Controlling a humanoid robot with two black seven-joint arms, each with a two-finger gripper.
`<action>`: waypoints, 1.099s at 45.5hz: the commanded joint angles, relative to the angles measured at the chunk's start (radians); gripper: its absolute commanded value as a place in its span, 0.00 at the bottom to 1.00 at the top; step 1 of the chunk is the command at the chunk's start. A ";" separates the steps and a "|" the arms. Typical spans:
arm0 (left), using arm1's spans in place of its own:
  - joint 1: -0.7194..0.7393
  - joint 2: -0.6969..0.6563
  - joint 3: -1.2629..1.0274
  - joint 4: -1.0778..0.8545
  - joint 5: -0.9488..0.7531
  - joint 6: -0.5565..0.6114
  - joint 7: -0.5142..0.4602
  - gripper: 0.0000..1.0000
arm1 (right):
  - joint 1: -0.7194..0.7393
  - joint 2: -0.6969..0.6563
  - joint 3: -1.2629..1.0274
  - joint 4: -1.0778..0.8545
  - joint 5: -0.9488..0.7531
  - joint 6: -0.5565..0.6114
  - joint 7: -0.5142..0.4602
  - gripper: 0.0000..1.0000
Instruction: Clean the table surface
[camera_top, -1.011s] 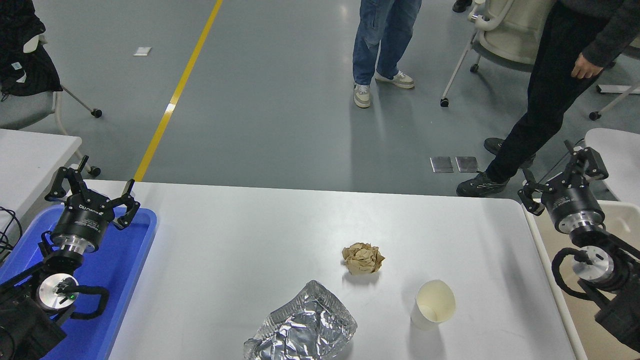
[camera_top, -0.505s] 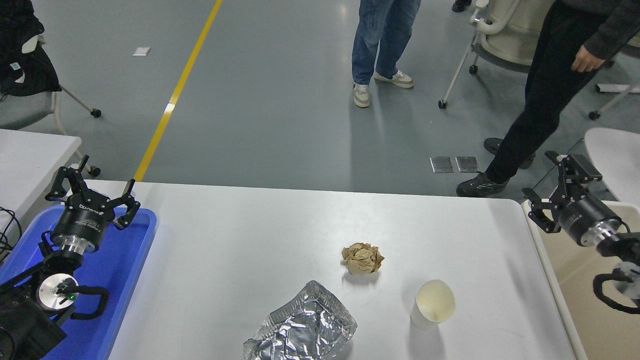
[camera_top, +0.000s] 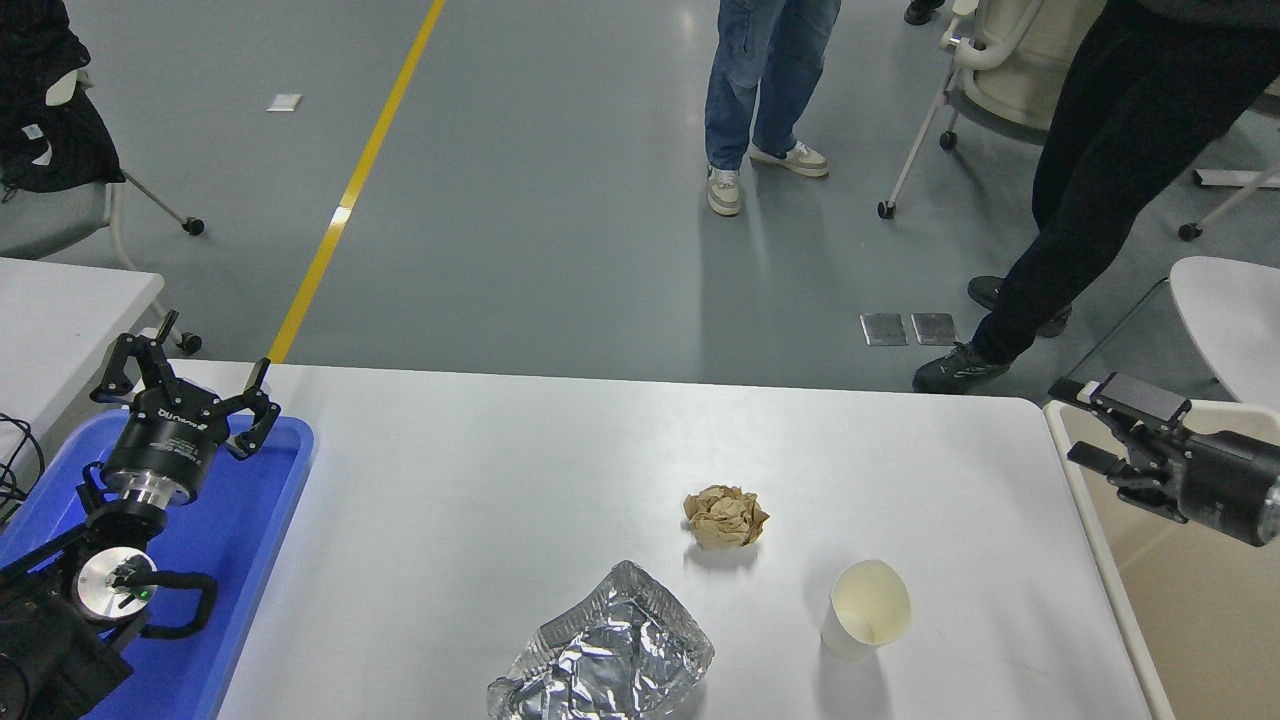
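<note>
The white table surface (camera_top: 480, 470) carries a crumpled brown paper ball (camera_top: 726, 517) near its middle. A crushed silver foil container (camera_top: 603, 660) lies at the front edge, and a pale paper cup (camera_top: 868, 607) stands upright to the right of it. My right gripper (camera_top: 1088, 427) hangs open beyond the table's right edge, its fingers pointing left, well apart from all three items. My left gripper (camera_top: 190, 362) is parked open over the blue tray (camera_top: 270, 520) at the far left. Neither gripper holds anything.
A beige bin (camera_top: 1180, 620) sits just past the table's right edge, under my right arm. Two people stand on the floor beyond the far side. A smaller white table (camera_top: 60, 300) is at the left, with a wheeled chair behind it.
My right gripper has swung from pointing away and upward to pointing left, and its arm has drawn toward the right edge. The left arm and the items have not moved.
</note>
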 joint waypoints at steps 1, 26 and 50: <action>0.000 0.001 0.000 0.001 0.000 0.000 -0.001 1.00 | 0.000 -0.081 -0.090 0.132 -0.173 -0.002 0.017 1.00; 0.000 -0.001 0.000 0.000 0.000 0.000 0.001 1.00 | 0.000 -0.107 -0.155 0.273 -0.282 -0.069 -0.043 1.00; 0.000 -0.001 0.000 0.000 0.000 0.000 0.001 1.00 | -0.005 -0.146 -0.150 0.437 -0.021 -0.124 -0.216 1.00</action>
